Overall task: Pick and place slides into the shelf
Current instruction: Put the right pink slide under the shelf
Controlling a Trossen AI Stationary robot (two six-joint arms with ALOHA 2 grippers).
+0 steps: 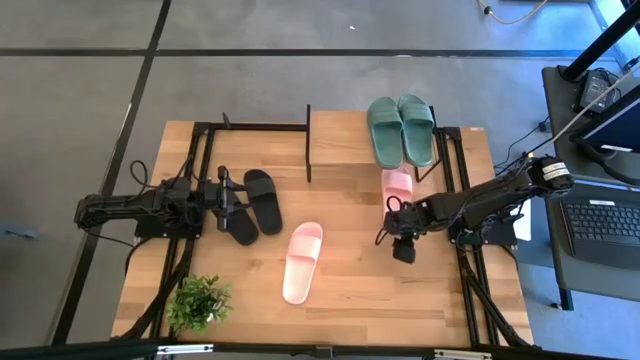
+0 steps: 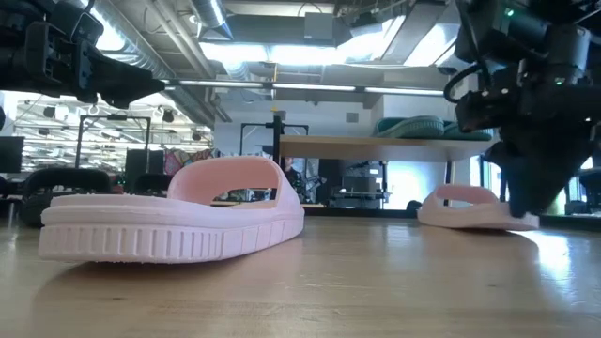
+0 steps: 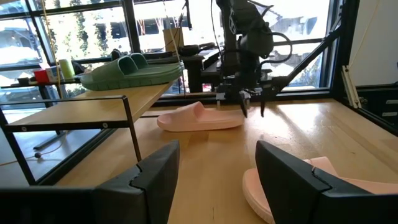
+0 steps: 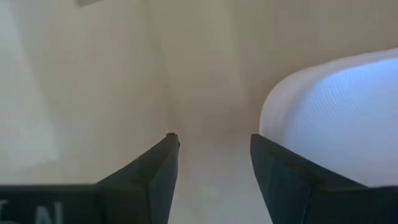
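The shelf (image 1: 335, 140) stands at the table's far middle, with the dark green pair (image 1: 400, 130) resting sole down on its top board. One pink slide (image 1: 397, 185) lies on the table just in front of the shelf. The other pink slide (image 1: 302, 262) lies mid-table. The black pair (image 1: 262, 198) lies at the left. My right gripper (image 1: 403, 250) is open and points down at the table just beside the near end of the pink slide (image 4: 336, 118); I see no touch. My left gripper (image 1: 238, 196) is open and empty, raised over the black pair.
A small potted plant (image 1: 200, 300) stands at the near left corner. The shelf's thin black legs (image 3: 130, 124) stand near the pink slide. Bare wood lies between the two pink slides and along the near edge.
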